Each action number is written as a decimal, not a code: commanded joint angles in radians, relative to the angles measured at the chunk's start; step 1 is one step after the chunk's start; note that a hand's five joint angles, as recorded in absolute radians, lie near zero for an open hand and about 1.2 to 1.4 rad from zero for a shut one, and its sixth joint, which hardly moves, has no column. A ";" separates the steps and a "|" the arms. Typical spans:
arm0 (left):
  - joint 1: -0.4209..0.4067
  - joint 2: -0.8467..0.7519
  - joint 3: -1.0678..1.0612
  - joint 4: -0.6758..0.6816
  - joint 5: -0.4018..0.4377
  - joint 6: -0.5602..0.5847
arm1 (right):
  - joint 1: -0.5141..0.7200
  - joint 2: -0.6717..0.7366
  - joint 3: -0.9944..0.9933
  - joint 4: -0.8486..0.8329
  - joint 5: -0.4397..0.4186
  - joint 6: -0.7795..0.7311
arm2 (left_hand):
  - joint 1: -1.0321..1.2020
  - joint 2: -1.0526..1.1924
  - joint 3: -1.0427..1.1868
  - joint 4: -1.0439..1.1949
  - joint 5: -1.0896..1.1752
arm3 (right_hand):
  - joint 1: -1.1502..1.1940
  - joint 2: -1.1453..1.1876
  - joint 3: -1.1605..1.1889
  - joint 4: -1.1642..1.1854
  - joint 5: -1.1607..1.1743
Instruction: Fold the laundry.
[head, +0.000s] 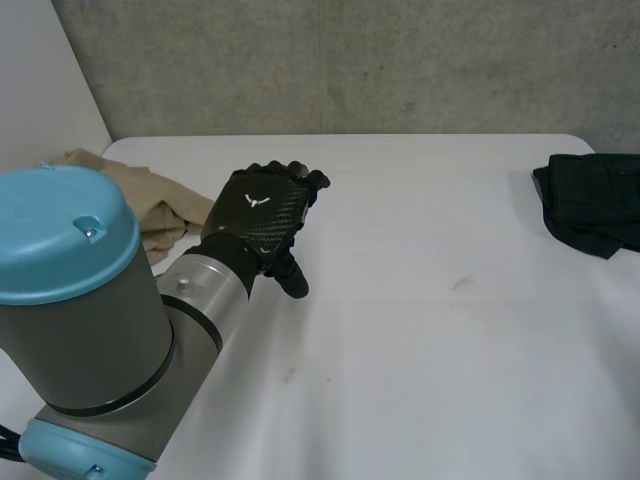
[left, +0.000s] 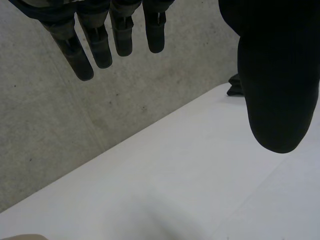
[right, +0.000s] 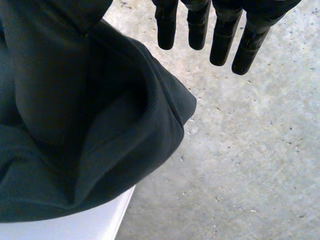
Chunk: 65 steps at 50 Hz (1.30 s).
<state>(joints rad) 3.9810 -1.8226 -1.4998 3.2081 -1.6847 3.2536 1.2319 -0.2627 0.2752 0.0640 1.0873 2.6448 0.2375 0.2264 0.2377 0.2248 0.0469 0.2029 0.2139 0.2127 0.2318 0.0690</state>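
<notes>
Nearest you, the left hand (head: 262, 212) hovers over the surface (head: 420, 330), fingers (left: 100, 47) straight and holding nothing. The beige cloth (head: 150, 195) lies crumpled just beside it at 9 o'clock, long axis running roughly 10 to 4. Well apart at 3 o'clock, the dark cloth (head: 595, 205) sits bunched beneath your right hand (right: 198, 27), which is likewise straight-fingered and empty.

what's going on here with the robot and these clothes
The left hand is open over the white table, holding nothing. A crumpled beige cloth lies beside its arm, and a dark garment sits at the table's right edge. The right hand is open right by that garment, not gripping it.
</notes>
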 joint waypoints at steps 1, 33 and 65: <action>0.003 0.006 0.001 -0.001 0.000 0.000 | 0.000 -0.164 0.188 0.151 0.023 -0.035 | -0.036 -0.025 -0.036 -0.023 -0.020 | -0.028 -0.039 -0.038 -0.057 -0.069; 0.191 0.083 0.013 0.004 0.008 0.008 | 0.193 -0.755 0.721 -0.154 0.511 -0.398 | -0.053 -0.042 -0.054 -0.041 -0.037 | -0.028 -0.039 -0.038 -0.057 -0.069; 0.552 -0.198 0.171 0.019 0.103 0.112 | 0.682 -1.169 1.495 -0.236 0.229 -0.095 | -0.059 -0.048 -0.059 -0.047 -0.043 | -0.028 -0.039 -0.038 -0.057 -0.069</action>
<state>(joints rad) 4.4654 -1.9312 -1.3936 3.2320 -1.6521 3.2846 1.8770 -1.3970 1.6714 -0.1503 1.3359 2.5240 0.2263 0.2116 0.2236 0.2107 0.0469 0.1417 0.2007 0.1989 0.2318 0.0602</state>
